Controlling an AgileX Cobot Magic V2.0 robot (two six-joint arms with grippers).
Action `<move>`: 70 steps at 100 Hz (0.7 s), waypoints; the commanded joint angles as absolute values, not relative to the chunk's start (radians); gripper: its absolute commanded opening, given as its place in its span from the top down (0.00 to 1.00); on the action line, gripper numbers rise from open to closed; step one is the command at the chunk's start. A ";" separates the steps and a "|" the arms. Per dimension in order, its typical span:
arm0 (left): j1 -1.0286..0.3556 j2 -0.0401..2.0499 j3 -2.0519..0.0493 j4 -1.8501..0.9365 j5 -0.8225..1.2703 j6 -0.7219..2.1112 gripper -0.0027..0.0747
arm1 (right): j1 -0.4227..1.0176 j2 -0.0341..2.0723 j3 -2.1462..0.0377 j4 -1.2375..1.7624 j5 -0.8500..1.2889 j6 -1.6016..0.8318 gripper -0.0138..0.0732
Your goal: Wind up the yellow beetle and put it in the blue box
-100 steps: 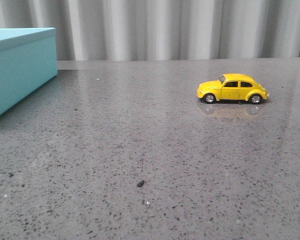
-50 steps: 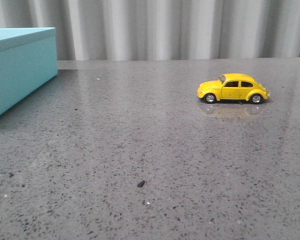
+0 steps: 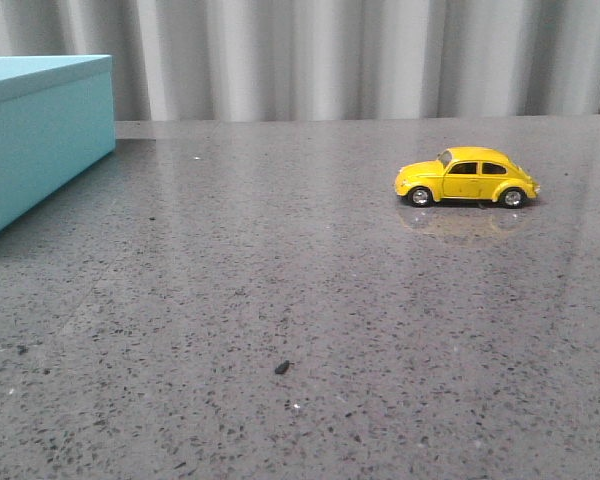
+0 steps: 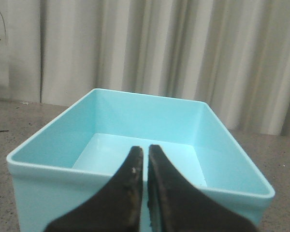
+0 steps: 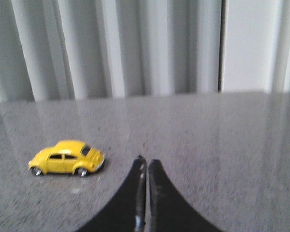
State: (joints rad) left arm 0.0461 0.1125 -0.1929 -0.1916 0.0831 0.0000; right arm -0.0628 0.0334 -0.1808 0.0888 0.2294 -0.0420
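Note:
The yellow beetle (image 3: 467, 177) stands on its wheels on the grey table at the right, nose to the left. It also shows in the right wrist view (image 5: 66, 158), off to the side of my right gripper (image 5: 147, 162), which is shut and empty. The blue box (image 3: 40, 130) stands at the far left. In the left wrist view the blue box (image 4: 212, 137) is open on top and empty inside. My left gripper (image 4: 146, 149) is shut and empty, just before the box's near wall. Neither gripper shows in the front view.
The grey speckled table (image 3: 280, 280) runs to a pleated grey curtain (image 3: 330, 55) at the back. A small dark speck (image 3: 281, 367) lies near the front middle.

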 commanded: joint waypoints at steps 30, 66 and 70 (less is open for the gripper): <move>0.047 0.277 -0.340 -0.191 0.030 -0.008 0.99 | -0.069 0.319 -0.414 0.137 0.360 -0.044 0.89; 0.047 0.277 -0.340 -0.191 0.030 -0.008 0.99 | 0.014 0.561 -0.552 0.134 0.396 -0.085 0.89; 0.047 0.277 -0.340 -0.191 0.030 -0.008 0.99 | 0.028 0.600 -0.585 0.134 0.417 -0.085 0.89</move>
State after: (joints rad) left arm 0.0461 0.2610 -0.3029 -0.1916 0.0961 0.0000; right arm 0.0030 0.5138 -0.5007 0.1320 0.4609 -0.0732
